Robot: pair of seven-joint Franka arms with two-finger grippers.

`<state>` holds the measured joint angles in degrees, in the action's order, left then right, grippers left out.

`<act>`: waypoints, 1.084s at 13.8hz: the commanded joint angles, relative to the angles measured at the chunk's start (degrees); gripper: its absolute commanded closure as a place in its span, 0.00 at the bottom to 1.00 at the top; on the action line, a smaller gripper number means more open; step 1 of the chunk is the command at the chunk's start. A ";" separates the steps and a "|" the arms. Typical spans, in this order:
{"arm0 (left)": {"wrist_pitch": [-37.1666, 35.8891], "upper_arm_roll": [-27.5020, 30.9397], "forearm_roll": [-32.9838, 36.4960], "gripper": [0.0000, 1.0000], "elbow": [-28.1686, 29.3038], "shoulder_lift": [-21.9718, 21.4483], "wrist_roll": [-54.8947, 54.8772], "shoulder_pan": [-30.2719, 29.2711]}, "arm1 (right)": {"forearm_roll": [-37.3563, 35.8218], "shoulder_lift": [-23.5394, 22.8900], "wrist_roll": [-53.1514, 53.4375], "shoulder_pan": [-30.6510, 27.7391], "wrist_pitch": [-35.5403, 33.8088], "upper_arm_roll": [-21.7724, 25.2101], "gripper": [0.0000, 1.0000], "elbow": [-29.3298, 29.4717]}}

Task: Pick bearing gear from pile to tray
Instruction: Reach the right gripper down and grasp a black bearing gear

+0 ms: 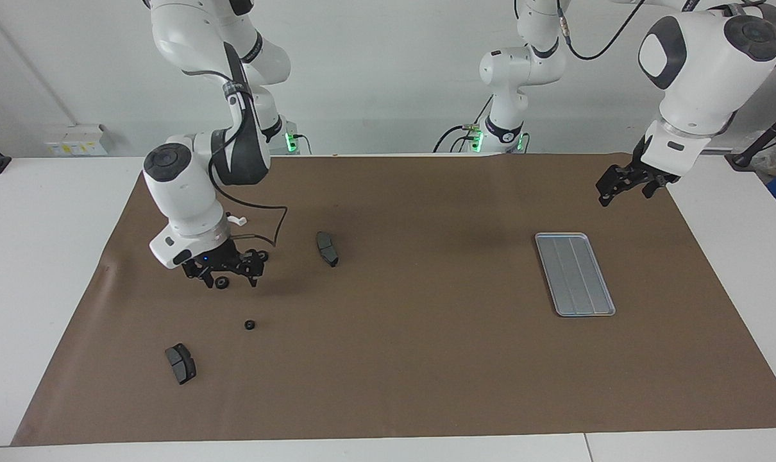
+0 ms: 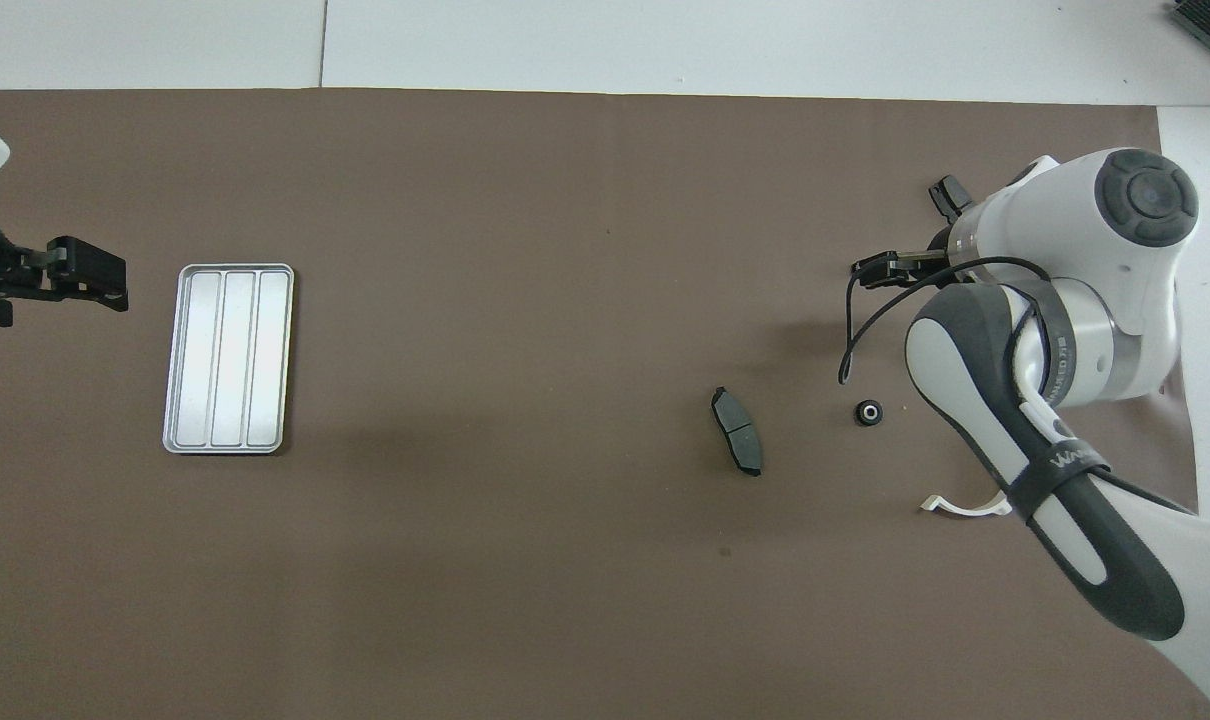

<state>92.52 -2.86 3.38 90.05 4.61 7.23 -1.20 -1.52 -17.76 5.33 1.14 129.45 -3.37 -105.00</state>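
The pile lies toward the right arm's end of the brown mat. My right gripper is low over it, open, with a small black gear on the mat below. A second gear lies farther from the robots. Another gear shows beside the arm in the overhead view. One dark grey pad lies toward the middle, a second pad farthest out. The white half-ring bracket lies nearest the robots. The silver tray holds nothing. My left gripper waits open in the air beside the tray.
The brown mat covers most of the white table. The right arm's black cable loops down over the mat beside the gripper. In the overhead view the right arm's wrist hides the gripper's tips and part of the pile.
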 commanded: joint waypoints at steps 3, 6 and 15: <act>-0.24 -0.22 0.93 0.00 1.79 -1.79 -0.03 -0.38 | -0.68 -5.53 -1.91 -0.35 7.64 -0.23 0.00 0.50; -0.24 -0.22 0.93 0.00 1.79 -1.79 0.06 -0.38 | -0.77 -8.34 -1.82 0.44 9.67 -0.14 0.00 2.25; -0.24 -0.22 0.84 0.00 1.79 -1.79 0.06 -0.38 | -0.68 -11.95 -1.73 0.44 12.58 -0.23 0.06 3.58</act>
<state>92.52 -2.86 3.38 90.05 4.61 7.23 -1.20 -1.55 -28.63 4.93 1.89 141.12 -3.34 -102.49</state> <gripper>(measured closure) 0.000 0.013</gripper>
